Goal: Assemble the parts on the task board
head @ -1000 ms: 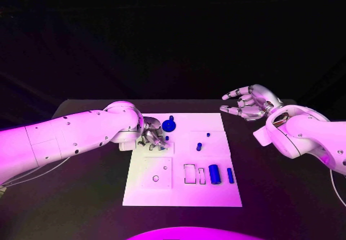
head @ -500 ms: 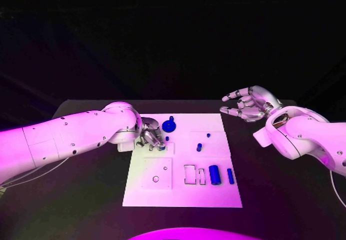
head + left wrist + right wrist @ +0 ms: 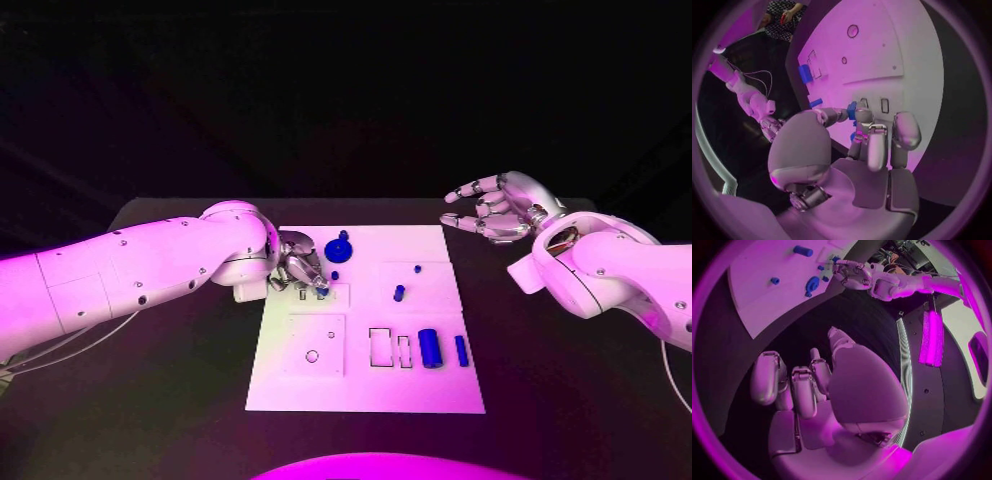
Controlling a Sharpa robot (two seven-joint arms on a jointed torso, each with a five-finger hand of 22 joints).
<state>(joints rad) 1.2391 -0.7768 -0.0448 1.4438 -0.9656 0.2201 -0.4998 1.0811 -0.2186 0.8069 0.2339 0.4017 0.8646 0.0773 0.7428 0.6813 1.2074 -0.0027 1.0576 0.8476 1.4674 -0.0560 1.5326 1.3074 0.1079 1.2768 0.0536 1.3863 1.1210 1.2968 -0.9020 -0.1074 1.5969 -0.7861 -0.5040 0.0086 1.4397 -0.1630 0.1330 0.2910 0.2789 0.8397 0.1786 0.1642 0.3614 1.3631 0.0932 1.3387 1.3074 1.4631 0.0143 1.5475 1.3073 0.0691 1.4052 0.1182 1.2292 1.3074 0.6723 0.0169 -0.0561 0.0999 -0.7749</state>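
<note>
Your left hand (image 3: 300,270) sits at the left edge of the matte white task board (image 3: 368,385), its glossy metal fingers pinching a small blue part (image 3: 852,111). Your right hand (image 3: 498,207) hovers beyond the board's far right corner, fingers spread and holding nothing.

Black table (image 3: 173,400), matte, spans near scene. Beyond far edge, room black, no walls discernible. Right wrist view: bright light strip (image 3: 931,337) against dark surroundings.
</note>
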